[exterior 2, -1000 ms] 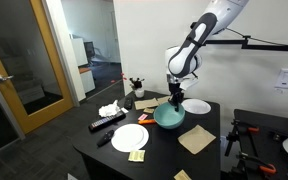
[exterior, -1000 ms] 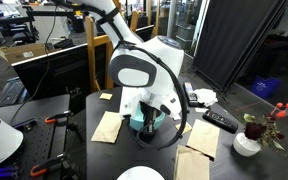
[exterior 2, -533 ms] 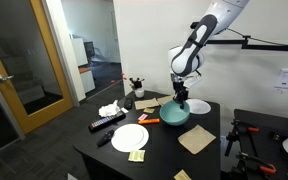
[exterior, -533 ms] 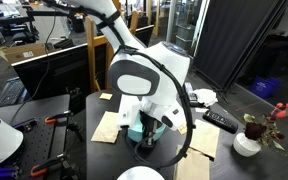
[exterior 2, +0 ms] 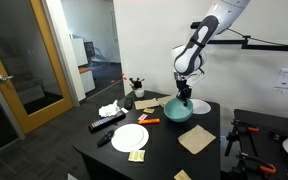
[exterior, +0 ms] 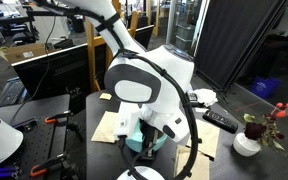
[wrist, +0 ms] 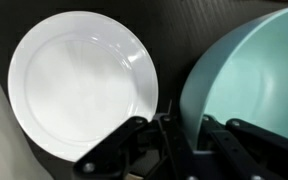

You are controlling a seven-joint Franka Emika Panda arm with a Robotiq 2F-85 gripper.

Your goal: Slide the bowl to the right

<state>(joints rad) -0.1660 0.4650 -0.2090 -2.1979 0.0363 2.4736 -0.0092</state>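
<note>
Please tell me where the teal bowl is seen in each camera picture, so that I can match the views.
In an exterior view: the teal bowl is low in the centre, mostly hidden behind the robot arm.
In an exterior view: the bowl is right of centre, in plain sight.
Wrist view: the bowl fills the right side.
Shared landmark: the white plate right beside the bowl.

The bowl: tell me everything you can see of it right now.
The bowl is round, teal with a paler rim, smooth and plastic-looking, empty as far as shown. It sits upright on the dark table, next to a white plate. The gripper straddles its rim, one finger inside, one outside; clamping is unclear.
</note>
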